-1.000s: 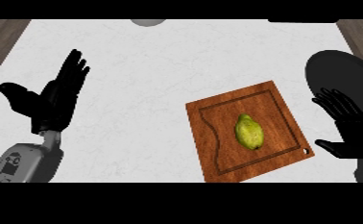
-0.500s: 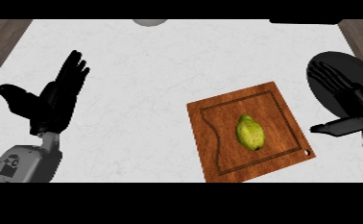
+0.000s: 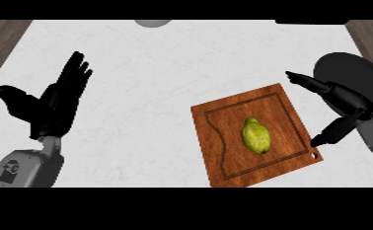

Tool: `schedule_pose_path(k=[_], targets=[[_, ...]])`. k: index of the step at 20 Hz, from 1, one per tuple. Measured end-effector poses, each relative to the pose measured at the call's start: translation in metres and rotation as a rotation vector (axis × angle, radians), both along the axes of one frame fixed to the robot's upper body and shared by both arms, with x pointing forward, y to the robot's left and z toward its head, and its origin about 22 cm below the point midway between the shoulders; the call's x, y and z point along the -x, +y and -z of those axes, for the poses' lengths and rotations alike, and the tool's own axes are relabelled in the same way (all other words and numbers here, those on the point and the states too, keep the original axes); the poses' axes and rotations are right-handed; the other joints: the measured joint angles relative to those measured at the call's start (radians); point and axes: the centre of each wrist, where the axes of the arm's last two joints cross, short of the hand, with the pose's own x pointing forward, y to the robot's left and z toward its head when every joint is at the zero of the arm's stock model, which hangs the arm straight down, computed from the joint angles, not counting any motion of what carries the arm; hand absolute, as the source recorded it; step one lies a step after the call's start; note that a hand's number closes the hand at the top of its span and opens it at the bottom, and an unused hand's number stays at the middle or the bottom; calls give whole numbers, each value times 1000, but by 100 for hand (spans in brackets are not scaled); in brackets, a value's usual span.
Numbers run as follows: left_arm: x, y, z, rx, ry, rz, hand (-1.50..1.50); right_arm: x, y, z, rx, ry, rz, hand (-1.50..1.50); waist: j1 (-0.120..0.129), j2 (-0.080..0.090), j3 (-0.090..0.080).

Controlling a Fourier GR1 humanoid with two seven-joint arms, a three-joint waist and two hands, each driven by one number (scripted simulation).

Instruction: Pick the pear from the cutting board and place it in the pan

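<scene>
Pear [image 3: 256, 135]: green, lying on its side mid cutting board [image 3: 218, 125], untouched. Likely light, firm, smooth-skinned; best taken across its broad middle. Pan [image 3: 346, 71]: dark, beyond board's right edge. Right hand [image 3: 342, 100]: beside board, fingers spread. Left hand [image 3: 58, 100]: resting open at table [image 3: 167, 66] left.

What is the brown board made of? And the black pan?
The board looks like wood: reddish brown with grain streaks, a smooth sheen and a carved groove. The pan looks like dark matte metal, maybe coated, though its flat black surface leaves that open.
</scene>
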Motion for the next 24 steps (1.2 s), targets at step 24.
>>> schedule_pose_path(k=[24], targets=[[6, 6, 8, -4, 5, -24, 0, 12, 41, -36, 212, -101, -150, -150, -23, -5, -2]])
